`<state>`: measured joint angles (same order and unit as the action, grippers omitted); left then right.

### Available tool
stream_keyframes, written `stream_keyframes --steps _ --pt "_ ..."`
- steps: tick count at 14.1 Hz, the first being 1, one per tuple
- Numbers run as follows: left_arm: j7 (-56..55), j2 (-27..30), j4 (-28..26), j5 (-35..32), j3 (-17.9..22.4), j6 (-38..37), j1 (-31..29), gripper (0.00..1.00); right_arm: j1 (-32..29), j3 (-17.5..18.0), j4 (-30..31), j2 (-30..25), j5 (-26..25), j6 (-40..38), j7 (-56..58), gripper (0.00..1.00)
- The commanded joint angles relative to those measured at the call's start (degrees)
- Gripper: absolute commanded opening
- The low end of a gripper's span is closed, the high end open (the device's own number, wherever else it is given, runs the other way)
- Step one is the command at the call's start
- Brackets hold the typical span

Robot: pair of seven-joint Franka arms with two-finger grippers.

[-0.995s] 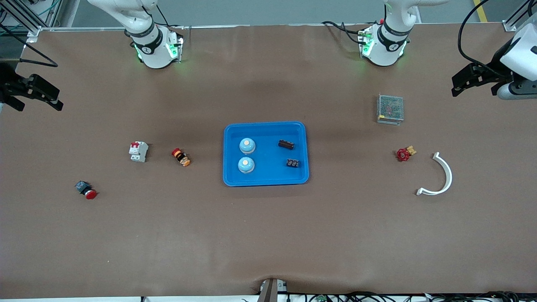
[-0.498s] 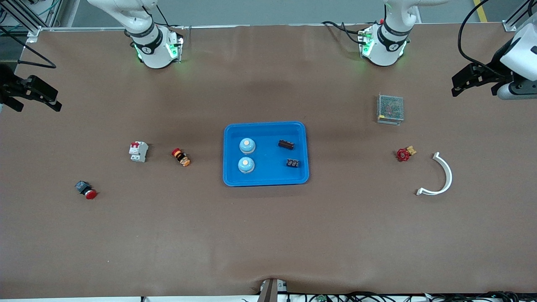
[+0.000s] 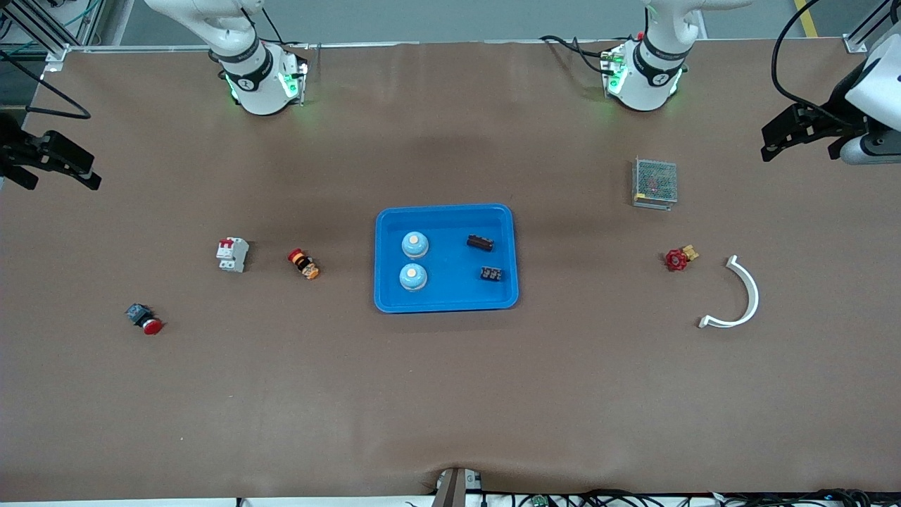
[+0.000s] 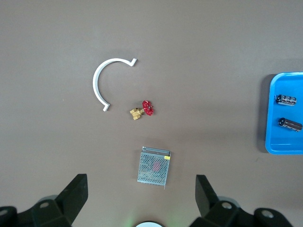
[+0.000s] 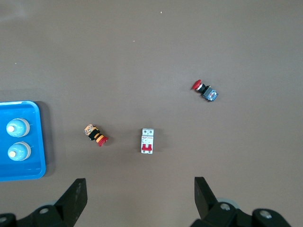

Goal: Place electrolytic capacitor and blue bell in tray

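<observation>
The bright blue tray (image 3: 451, 290) lies mid-table. Two blue bells (image 3: 415, 244) (image 3: 413, 277) stand in it toward the right arm's end. Two dark electrolytic capacitors (image 3: 480, 243) (image 3: 491, 273) lie in it toward the left arm's end. The left wrist view shows the tray's edge (image 4: 274, 147) and both capacitors (image 4: 286, 99) (image 4: 289, 124); the right wrist view shows the tray (image 5: 21, 172) and both bells (image 5: 14, 127) (image 5: 18, 151). My left gripper (image 3: 774, 141) (image 4: 142, 189) hangs open and empty high over its end of the table. My right gripper (image 3: 63, 169) (image 5: 139, 191) hangs open and empty over its own end.
Toward the right arm's end lie a white circuit breaker (image 3: 232, 254), an orange-and-black switch (image 3: 303, 264) and a red pushbutton (image 3: 144, 319). Toward the left arm's end are a metal mesh box (image 3: 654, 182), a red valve (image 3: 678, 258) and a white curved piece (image 3: 739, 296).
Both grippers have barely moved. Nothing on the table or in the tray has moved.
</observation>
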<state>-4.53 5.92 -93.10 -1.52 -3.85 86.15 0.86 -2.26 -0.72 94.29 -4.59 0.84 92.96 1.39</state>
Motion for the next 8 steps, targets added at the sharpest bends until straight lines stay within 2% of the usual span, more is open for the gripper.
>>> stream_keyframes --steps 1,8 --pt "0.84 -1.09 2.05 -0.76 -0.1 -1.07 -0.07 1.0 1.56 -0.95 0.45 -0.15 -0.93 0.38 -0.24 1.0" --pt "1.01 -1.0 2.14 -0.67 -0.54 -1.15 0.28 1.0 1.3 -0.77 0.36 -0.15 -0.93 0.38 -0.24 1.0"
